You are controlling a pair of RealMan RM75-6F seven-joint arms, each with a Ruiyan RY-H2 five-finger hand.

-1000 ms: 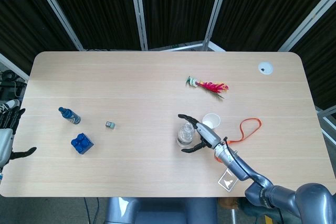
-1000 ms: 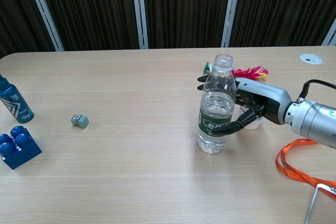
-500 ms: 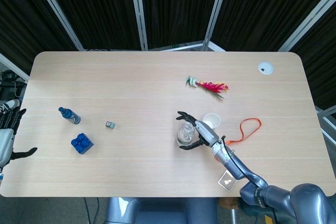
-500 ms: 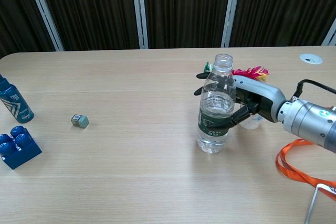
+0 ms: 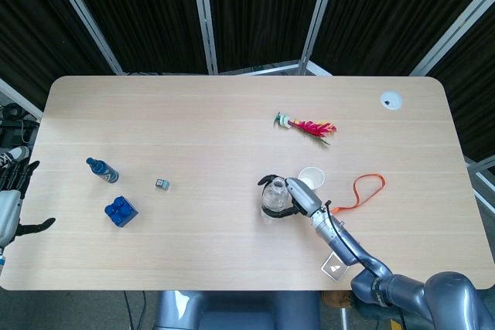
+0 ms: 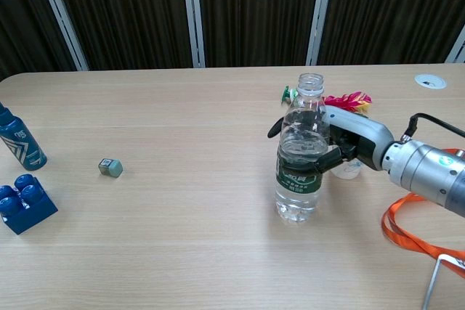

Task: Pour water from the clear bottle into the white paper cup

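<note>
In the head view, the clear bottle [image 5: 273, 198] is seen standing upright near the middle of the table [image 5: 232, 121], with the right hand [image 5: 292, 198] wrapped around it from the robot's right side — fingers curl round the far and near sides of the body, so the bottle is gripped rather than merely touched. The white paper cup [image 5: 311, 178] stands just beside the bottle, behind the hand, a placement that keeps the pour short. The left hand [image 5: 11, 206] is held off the table's left edge with its fingers apart and nothing in them, clear of the work. A small blue bottle [image 5: 101, 169], a blue block [image 5: 121, 212], a small grey cube [image 5: 162, 184], a feathered shuttlecock [image 5: 308, 125] and an orange strap [image 5: 365, 191] lie well apart from the pouring area.

In the chest view, the clear bottle [image 6: 299, 158] is shown uncapped, upright and partly filled, its base resting on the table or just clear of it — which cannot be told. The right hand [image 6: 340, 144] is clamped at label height, a mid-body grip judged suitable for tipping the neck toward the white paper cup [image 6: 349, 170], which is mostly hidden behind the hand. Pouring is not yet begun; a lift and tilt to the robot's right is judged to be called for next.
</note>
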